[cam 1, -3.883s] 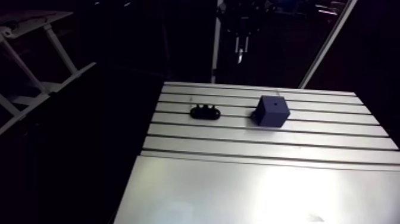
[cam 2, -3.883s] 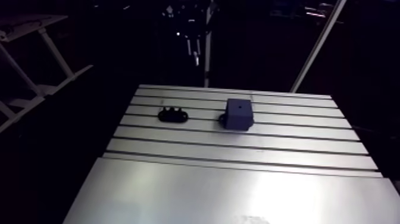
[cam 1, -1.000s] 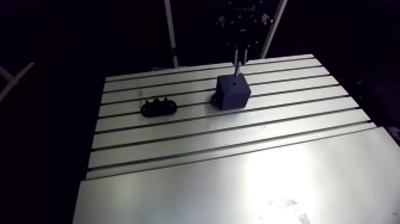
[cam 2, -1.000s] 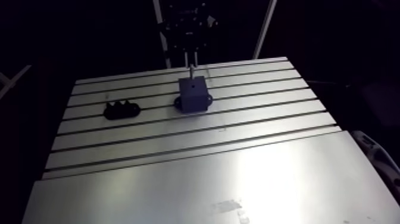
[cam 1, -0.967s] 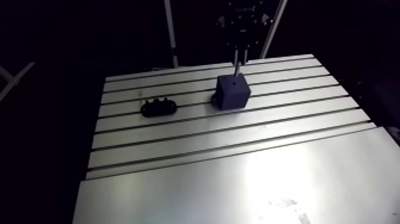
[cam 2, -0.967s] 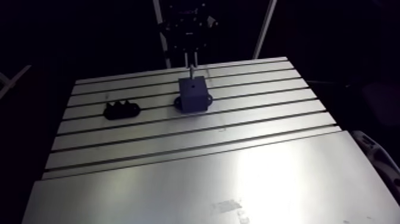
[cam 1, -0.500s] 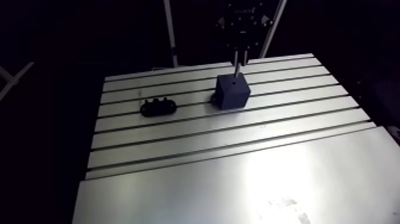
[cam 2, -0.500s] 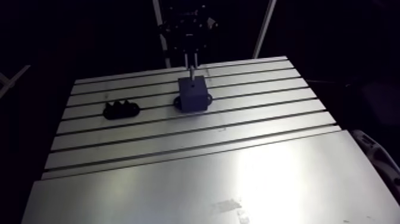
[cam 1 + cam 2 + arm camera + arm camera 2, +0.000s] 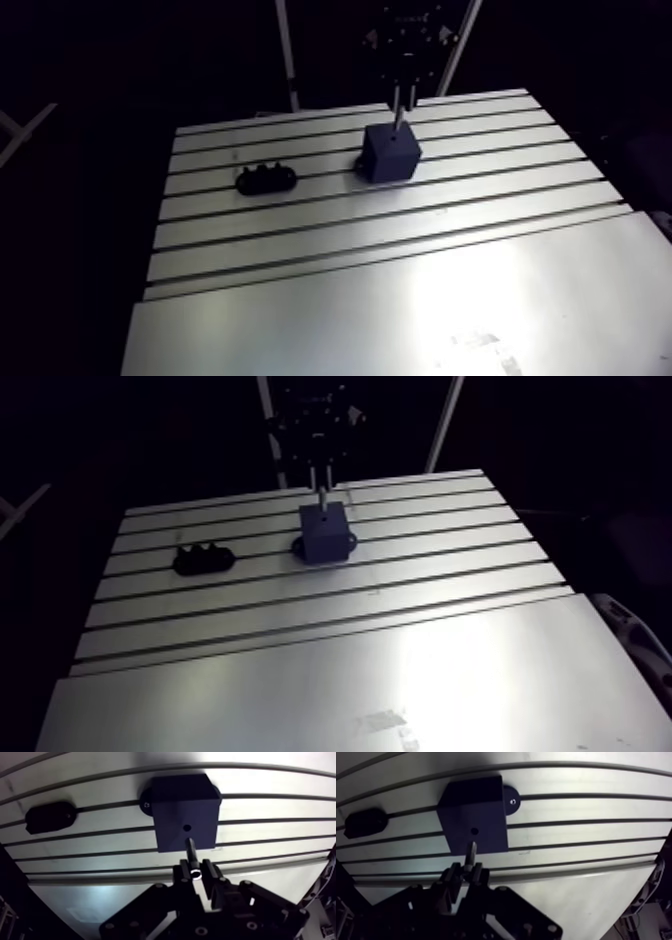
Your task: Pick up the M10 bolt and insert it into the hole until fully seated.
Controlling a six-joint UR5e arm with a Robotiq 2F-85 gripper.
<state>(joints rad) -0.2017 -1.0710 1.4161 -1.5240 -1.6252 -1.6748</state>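
My gripper is shut on the M10 bolt, whose shank points down toward the dark blue block. In the wrist view the bolt's tip hangs just short of the small hole in the block's top face, a little above it. In the arm view the gripper hovers over the block at the far middle of the slotted table. The bolt's head is pinched between the fingers.
A black oval holder with small bumps lies to the left of the block on the table's slots; in the wrist view this holder is off to the side. A smooth plate covers the table's near half.
Since the earliest frames the arm and camera swung, bringing the gripper with the bolt over the block. Just before now, the gripper barely shifts above the block.
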